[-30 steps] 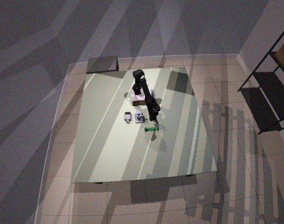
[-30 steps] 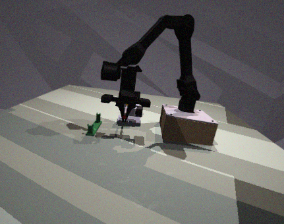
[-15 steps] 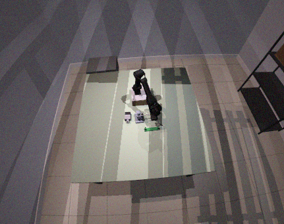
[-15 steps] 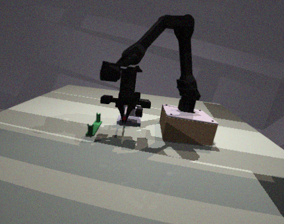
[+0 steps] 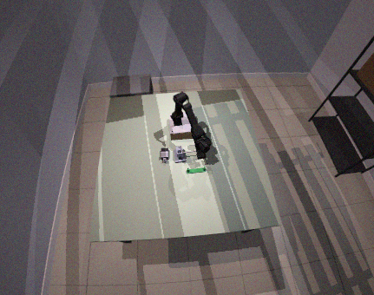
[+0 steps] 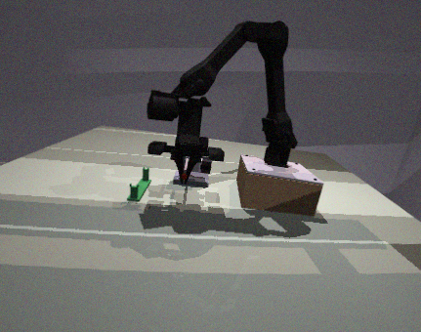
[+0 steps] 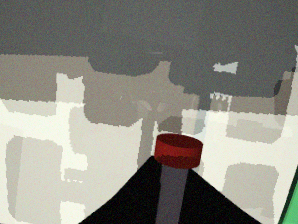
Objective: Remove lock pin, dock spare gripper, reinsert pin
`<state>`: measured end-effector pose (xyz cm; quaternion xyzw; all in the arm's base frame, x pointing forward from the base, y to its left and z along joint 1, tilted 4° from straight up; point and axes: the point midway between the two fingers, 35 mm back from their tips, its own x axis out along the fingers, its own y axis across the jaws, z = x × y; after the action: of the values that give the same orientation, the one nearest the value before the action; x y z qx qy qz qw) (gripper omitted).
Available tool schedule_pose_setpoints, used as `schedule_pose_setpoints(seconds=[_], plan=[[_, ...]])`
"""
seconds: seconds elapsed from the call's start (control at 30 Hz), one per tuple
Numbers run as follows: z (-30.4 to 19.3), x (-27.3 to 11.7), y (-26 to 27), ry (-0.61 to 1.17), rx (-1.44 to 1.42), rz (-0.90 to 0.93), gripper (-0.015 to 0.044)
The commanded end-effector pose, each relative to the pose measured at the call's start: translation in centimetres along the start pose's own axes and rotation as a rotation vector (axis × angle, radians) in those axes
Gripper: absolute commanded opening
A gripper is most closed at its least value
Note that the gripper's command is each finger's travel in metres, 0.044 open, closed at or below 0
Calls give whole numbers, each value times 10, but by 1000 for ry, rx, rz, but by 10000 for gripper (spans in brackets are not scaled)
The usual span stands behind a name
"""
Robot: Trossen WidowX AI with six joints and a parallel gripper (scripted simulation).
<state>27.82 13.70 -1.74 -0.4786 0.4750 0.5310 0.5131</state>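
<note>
My gripper (image 6: 185, 181) (image 7: 162, 165) is shut on the lock pin, with the fingers pointing down above the table. The pin's red head (image 6: 184, 177) (image 7: 178, 151) sticks out past the fingertips, and its grey shaft (image 7: 172, 197) runs back between them. The purple-grey mount (image 5: 180, 155) (image 6: 200, 180) stands just left of my gripper in the top view, and partly behind it in the exterior view. Whether the pin's far tip is clear of the socket is too small to tell. The spare gripper (image 5: 164, 154) lies separate, left of the mount in the top view.
A green holder with two upright posts (image 5: 196, 170) (image 6: 141, 189) stands on the table in front of the mount; its edge shows at the right of the wrist view (image 7: 292, 205). The arm's base block (image 5: 181, 134) (image 6: 277, 192) is behind the mount in the top view. Shadows cross the table.
</note>
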Motion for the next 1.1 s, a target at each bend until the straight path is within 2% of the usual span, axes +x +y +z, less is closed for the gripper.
schedule_pose_setpoints(seconds=[0.0,0.7,1.07], plan=[[4,-1,-1,4,6,-2,0],[21,-4,-1,7,6,3,0],[22,-21,2,7,0,16,0]])
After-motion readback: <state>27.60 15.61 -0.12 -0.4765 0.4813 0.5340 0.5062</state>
